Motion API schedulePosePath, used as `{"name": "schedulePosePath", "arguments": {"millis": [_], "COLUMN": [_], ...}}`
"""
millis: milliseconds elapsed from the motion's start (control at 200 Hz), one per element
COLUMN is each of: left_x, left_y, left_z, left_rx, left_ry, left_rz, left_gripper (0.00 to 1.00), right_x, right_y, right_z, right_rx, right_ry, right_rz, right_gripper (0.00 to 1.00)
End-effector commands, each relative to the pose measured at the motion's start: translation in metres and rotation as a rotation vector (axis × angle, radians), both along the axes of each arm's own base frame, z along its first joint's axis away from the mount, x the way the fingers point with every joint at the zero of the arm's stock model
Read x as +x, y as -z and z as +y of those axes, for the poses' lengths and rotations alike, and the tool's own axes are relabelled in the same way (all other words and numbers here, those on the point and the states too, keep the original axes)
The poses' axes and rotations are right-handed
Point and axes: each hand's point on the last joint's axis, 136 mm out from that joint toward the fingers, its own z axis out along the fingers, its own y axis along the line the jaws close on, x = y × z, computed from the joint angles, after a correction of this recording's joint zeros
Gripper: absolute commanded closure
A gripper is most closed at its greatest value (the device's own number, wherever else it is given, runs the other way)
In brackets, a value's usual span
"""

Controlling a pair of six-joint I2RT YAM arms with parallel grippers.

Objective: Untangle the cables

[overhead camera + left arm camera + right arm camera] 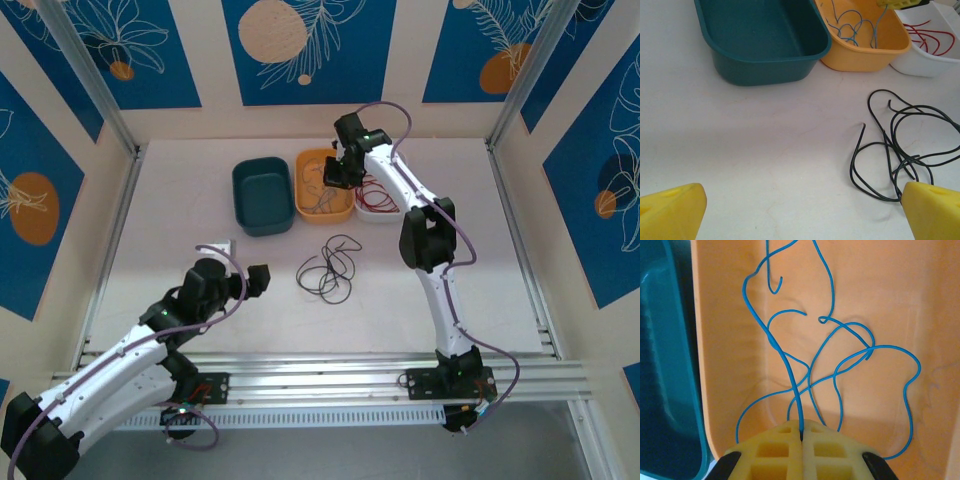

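Left wrist: left pincer (802, 212) wide, well above surface (740, 150), facing loose black cables (900, 145), likely next pick. Beyond, right pincer (801, 435) clamped on blue cable (771, 340) in orange bin (890, 290), apparently sorting by colour. Red cables (927, 37) in white bin (920, 67); teal bin (765, 65) probably for black.

Bright, even light — shadows seemingly soft.

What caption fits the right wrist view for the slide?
Right gripper shut on a blue cable whose loops trail into the orange bin, teal bin alongside.
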Motion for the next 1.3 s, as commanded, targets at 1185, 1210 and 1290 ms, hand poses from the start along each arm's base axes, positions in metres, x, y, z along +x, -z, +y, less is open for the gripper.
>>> {"name": "schedulePosePath", "arguments": {"millis": [1185,1210,1290], "left_x": [0.022,0.023,0.03], "left_y": [-0.018,-0.021,-0.026], "left_z": [-0.044,-0.048,-0.06], "left_rx": [-0.078,-0.093,-0.139], "left_ry": [0.115,0.123,0.127], "left_rz": [0.058,0.06,0.078], "left_gripper": [0.0,0.0,0.0], "right_x": [-0.105,-0.11,-0.132], "right_y": [-0.098,-0.098,-0.093], "right_z": [-0.048,-0.054,-0.071], "right_rx": [0.074,0.07,0.057], "right_ry": [0.085,0.099,0.144], "right_rz": [-0.175,-0.182,-0.185], "right_gripper": [0.18,0.13,0.01]}}
